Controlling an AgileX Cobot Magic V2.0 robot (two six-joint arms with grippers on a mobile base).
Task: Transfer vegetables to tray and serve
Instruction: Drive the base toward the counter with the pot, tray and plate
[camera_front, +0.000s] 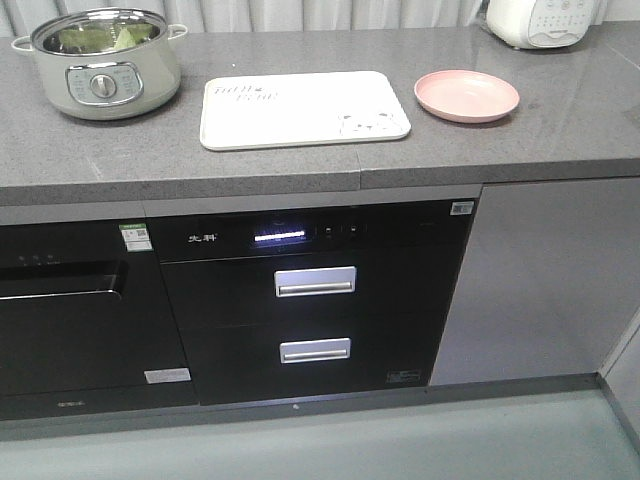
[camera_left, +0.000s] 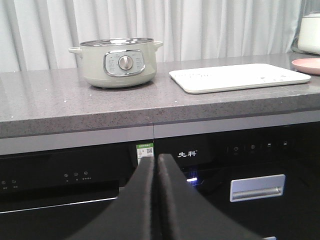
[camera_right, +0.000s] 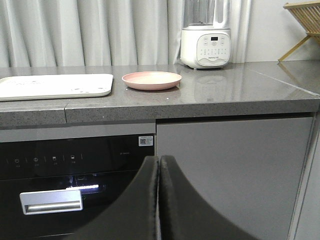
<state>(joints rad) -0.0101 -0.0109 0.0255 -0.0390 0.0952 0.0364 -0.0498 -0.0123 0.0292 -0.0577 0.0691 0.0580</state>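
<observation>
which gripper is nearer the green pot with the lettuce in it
Left. The left gripper sits higher than the counter edge, facing the pot slightly to its left. The right gripper faces the pink plate further along; the pot is outside its view.

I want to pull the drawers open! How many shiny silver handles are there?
2. The upper silver handle sits on the black appliance below the counter; the lower silver handle is directly beneath it. None look hidden.
</observation>
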